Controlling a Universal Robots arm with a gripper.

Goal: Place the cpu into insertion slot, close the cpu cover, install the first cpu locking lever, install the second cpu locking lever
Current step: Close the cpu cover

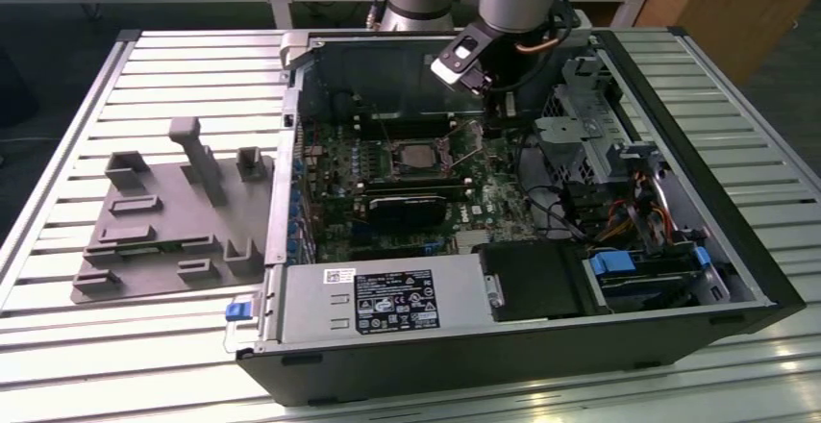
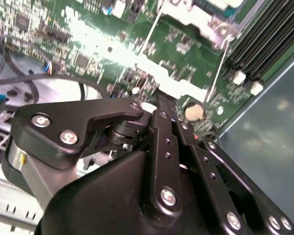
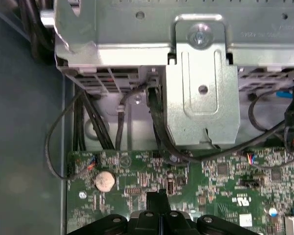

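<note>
Green circuit board (image 3: 210, 191) lay directly under the gripper (image 3: 159, 201), whose black fingers looked pressed together at the tip, with nothing seen between them. In the exterior view the gripper (image 1: 485, 96) hung inside the open computer case (image 1: 718, 279), low over the board. The cpu (image 1: 413, 155) sat in the insertion slot (image 1: 444, 165), near the gripper but apart from it, toward the exterior view's left. The cpu cover (image 1: 385, 154) appeared to lie flat around the chip as a silvery frame.

In the second wrist view two thin metal rods ran across the board ahead of the gripper: one lever (image 2: 149, 34) and the other lever (image 2: 218, 68). I could not tell whether either was hooked down. A round coin battery (image 2: 193, 111) sat just beside the gripper's tip, and it showed in the first wrist view too (image 3: 104, 181). Beyond the tip stood a grey metal drive cage (image 3: 201, 88), with black cables (image 3: 88, 122) hanging beside it.
</note>
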